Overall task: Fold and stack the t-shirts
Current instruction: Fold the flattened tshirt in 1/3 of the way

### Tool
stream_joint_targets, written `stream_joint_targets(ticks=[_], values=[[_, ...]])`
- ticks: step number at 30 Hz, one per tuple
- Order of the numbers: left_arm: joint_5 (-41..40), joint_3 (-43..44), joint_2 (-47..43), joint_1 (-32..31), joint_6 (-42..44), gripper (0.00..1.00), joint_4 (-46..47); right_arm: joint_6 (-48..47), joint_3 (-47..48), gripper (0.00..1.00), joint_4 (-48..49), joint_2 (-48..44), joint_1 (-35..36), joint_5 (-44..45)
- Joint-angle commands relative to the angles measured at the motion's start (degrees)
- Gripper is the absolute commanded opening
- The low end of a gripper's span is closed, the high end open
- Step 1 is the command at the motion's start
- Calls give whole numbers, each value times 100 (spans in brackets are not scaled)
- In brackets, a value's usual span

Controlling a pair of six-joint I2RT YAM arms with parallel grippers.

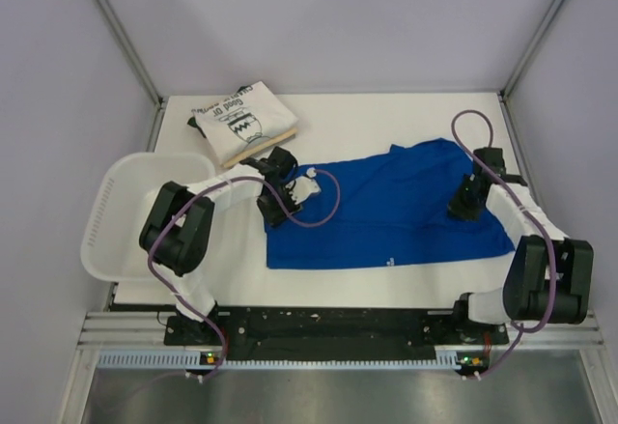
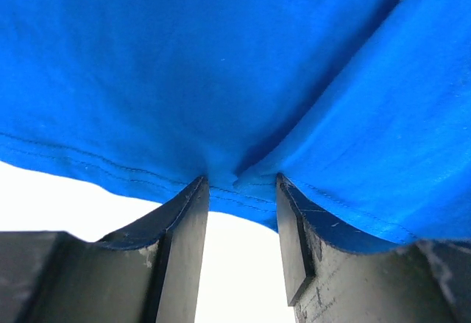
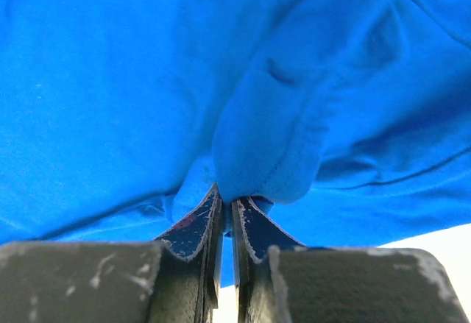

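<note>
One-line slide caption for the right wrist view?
Right gripper shut on a bunched fold of the blue t-shirt, cloth filling the frame.

White table [image 1: 386,115], 3 things on it. Blue t-shirt [image 1: 386,212] spread out between left claw [image 1: 274,213] and right claw [image 1: 462,207]. White t-shirt [image 1: 241,123] folded, just beyond left claw. Basket [image 1: 106,212] left of left claw, hanging over table edge.
</note>
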Motion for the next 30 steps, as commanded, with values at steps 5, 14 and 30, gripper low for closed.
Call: stream_joint_targets(ticks=[5, 14, 30], values=[[-64, 199, 66, 387, -168, 48, 258, -263, 1038, 18, 61, 744, 470, -103], [-64, 225, 66, 765, -160, 51, 267, -587, 2286, 34, 228, 1887, 802, -568], [1886, 691, -374, 827, 323, 49, -901, -791, 1936, 10, -616, 1386, 989, 934]])
